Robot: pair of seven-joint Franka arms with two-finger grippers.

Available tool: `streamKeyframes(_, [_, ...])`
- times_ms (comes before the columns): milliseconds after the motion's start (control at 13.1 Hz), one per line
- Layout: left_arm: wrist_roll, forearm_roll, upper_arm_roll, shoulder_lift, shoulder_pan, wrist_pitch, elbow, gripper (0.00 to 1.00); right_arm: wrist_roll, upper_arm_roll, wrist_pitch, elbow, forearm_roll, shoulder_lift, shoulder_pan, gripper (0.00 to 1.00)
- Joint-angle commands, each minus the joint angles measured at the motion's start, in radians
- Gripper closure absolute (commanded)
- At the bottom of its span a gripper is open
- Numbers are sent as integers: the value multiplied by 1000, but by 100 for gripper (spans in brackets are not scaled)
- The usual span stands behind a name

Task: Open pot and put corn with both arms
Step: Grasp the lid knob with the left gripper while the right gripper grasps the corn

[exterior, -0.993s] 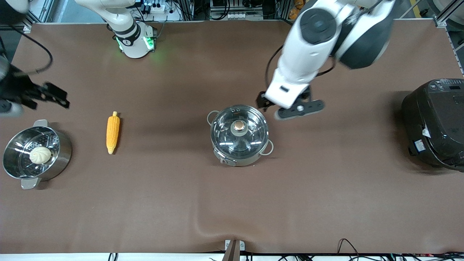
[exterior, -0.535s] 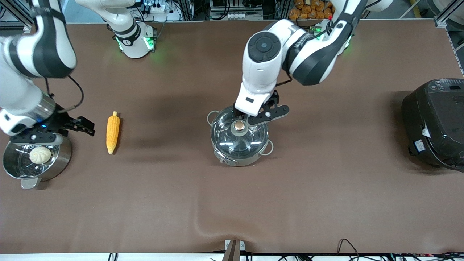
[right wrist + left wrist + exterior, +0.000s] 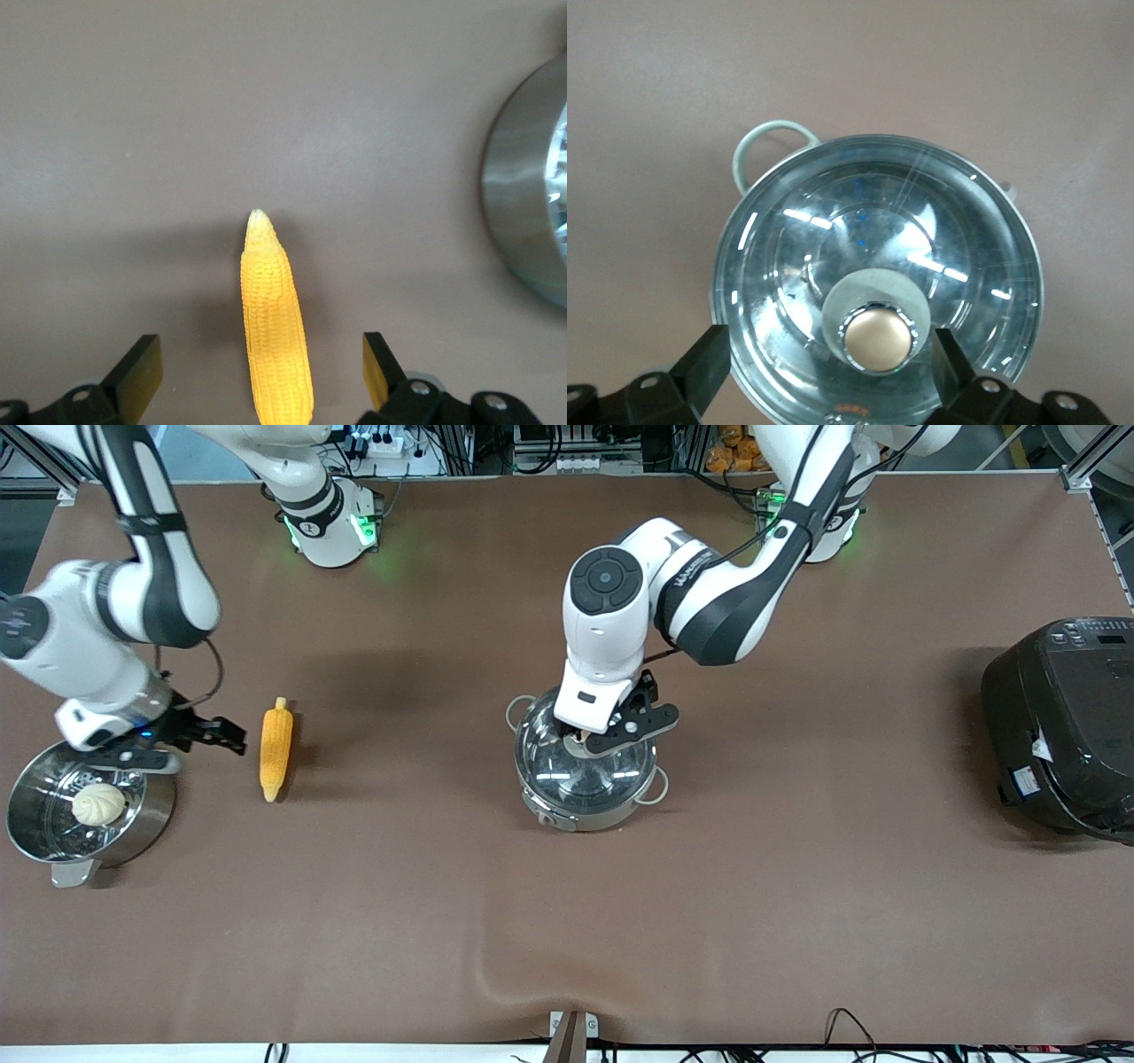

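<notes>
The steel pot (image 3: 585,797) stands mid-table with its glass lid (image 3: 859,239) on. My left gripper (image 3: 592,737) is well above the lid, open, one finger (image 3: 704,363) on each side of the copper knob (image 3: 877,338) and clear of it. The corn (image 3: 275,749) lies on the table toward the right arm's end. My right gripper (image 3: 199,742) is open and empty above the table, between the corn and the steamer pot. In the right wrist view the corn (image 3: 276,336) lies between the two fingers (image 3: 142,367), untouched.
A taller steel steamer pot (image 3: 151,815) holding a pale bun (image 3: 97,803) stands at the right arm's end; its rim also shows in the right wrist view (image 3: 523,204). A big black rice cooker (image 3: 1063,726) stands at the left arm's end.
Both arms have come down and inward. The left gripper moved from beside the pot to over the lid knob. The right gripper moved toward the corn. Pot and corn have not moved.
</notes>
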Motion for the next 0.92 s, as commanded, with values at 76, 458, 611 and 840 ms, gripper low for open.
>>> streamKeyframes(76, [-28,26,31,44,-33,33,40,0,-38,5,83,-32,-4,95,3,0])
streamKeyframes(458, [-28,24,28,68,-39,54,38,6,-141,5,166,-43,-4,200,-3,0])
streamKeyframes(611, [-29,24,26,78,-41,54,38,6,-158,5,168,-43,-4,229,0,0])
streamKeyframes(840, [-29,23,25,85,-41,54,38,13,-158,5,168,-43,-4,246,0,23])
